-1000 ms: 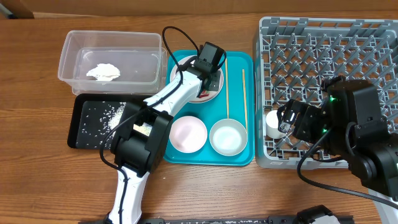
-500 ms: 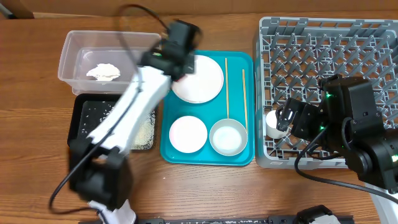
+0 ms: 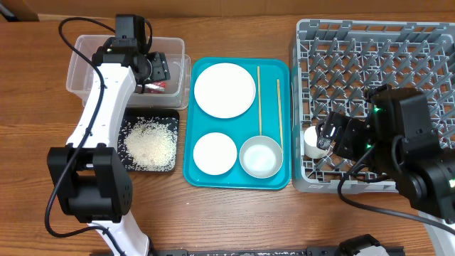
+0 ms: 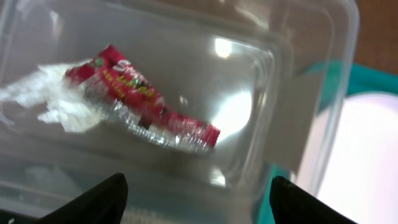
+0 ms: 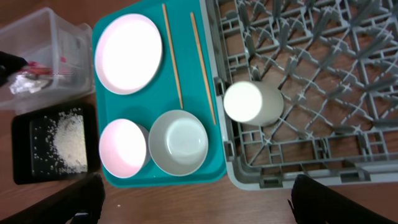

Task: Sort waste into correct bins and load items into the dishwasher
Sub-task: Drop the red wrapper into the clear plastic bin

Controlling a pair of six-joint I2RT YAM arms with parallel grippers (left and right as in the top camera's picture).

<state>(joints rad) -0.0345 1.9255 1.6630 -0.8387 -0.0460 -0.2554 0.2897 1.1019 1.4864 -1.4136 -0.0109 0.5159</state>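
Observation:
My left gripper [image 3: 153, 71] hangs open over the clear tub [image 3: 92, 82], nothing between its fingers [image 4: 99, 199]. The red wrapper [image 4: 143, 96] is inside the tub, clear of the fingers, beside the white napkin [image 4: 56, 102]. Rice [image 3: 151, 142] is piled on the black tray [image 3: 170, 117]. The large plate [image 3: 225, 89], small dish [image 3: 215, 152], bowl [image 3: 261, 157] and two chopsticks [image 3: 259, 99] rest on the teal tray [image 3: 234, 179]. A white cup [image 5: 252, 102] lies in the grey rack [image 3: 377, 57] at its front left. My right gripper [image 5: 196, 183] is open above the rack's front left corner.
The rack's near wall [image 5: 280, 177] runs close to the teal tray's right edge. Bare wooden table [image 3: 234, 220] lies in front of the trays. The left arm [image 3: 99, 128] stretches over the black tray's left side.
My left gripper swung left from the plate to the clear tub with the red wrapper, then opened; the wrapper is now in the tub. The right arm stayed put.

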